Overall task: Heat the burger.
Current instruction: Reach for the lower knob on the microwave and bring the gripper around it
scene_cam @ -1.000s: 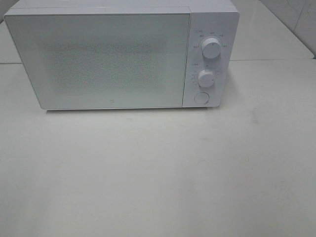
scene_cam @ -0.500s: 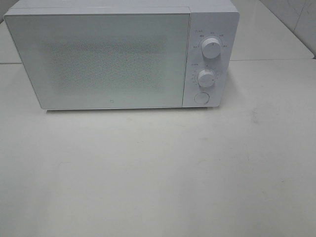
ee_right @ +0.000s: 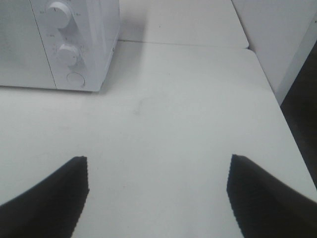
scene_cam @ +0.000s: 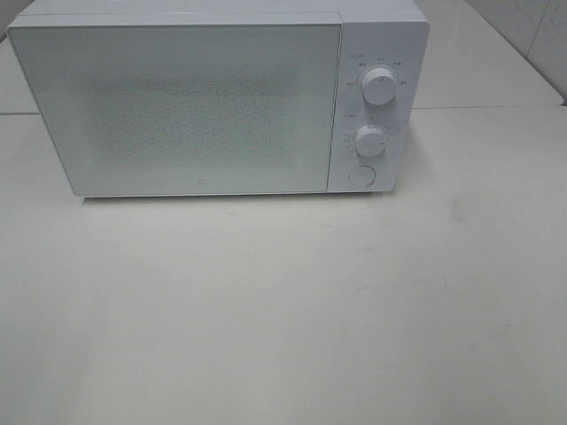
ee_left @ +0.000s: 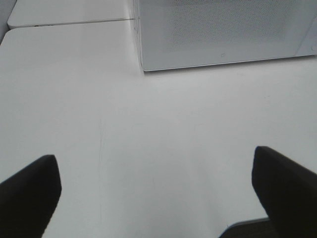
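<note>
The burger is out of view in every frame. A white microwave (scene_cam: 221, 97) stands at the back of the table with its door shut; it also shows as the microwave (ee_left: 223, 34) in the left wrist view and the microwave (ee_right: 59, 44) in the right wrist view. My left gripper (ee_left: 156, 191) is open above bare tabletop, well in front of the microwave's left corner. My right gripper (ee_right: 158, 193) is open too, over the table in front of and to the right of the control panel. Neither gripper appears in the exterior high view.
On the microwave's right side sit two round knobs (scene_cam: 379, 84) and a round button (scene_cam: 361, 175). The white table (scene_cam: 283, 310) has a seam behind the microwave. A wall and the table's right edge (ee_right: 277, 109) lie to the right.
</note>
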Available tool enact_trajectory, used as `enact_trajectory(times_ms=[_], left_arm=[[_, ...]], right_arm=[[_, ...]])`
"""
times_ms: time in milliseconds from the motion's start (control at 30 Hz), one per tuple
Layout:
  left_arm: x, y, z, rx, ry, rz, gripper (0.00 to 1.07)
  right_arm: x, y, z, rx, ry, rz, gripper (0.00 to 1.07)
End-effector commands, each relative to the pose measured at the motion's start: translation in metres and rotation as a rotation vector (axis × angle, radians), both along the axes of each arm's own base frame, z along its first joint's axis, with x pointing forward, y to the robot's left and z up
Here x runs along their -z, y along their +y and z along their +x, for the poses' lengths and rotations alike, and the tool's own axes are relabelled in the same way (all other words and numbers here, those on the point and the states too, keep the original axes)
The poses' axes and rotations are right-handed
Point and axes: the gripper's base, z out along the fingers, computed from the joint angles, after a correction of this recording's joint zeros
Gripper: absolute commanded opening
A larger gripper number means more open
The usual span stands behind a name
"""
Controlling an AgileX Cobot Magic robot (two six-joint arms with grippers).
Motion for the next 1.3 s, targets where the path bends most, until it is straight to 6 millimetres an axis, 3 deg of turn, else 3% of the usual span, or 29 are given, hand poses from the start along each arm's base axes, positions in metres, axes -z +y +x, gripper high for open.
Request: enact_trajectory(times_ms=[33, 300, 533, 1300], left_arm=[[0.0, -0.001, -0.002, -0.001, -0.029, -0.011, 0.98], [0.0, -0.001, -0.002, -0.001, -0.029, -0.011, 0.98], [0.0, -0.001, -0.002, -0.001, -0.029, -0.011, 0.98], [0.0, -0.001, -0.002, -0.001, -0.029, -0.011, 0.98]], right_arm=[[-0.009, 0.0, 0.003, 0.009, -0.076, 0.005, 0.75], [-0.013, 0.004, 0.034, 0.002, -0.007, -0.005, 0.75], [-0.007, 0.009, 0.073, -0.01, 0.001, -0.01, 0.75], [0.015, 0.024, 0.165, -0.038, -0.023, 0.013, 0.75]])
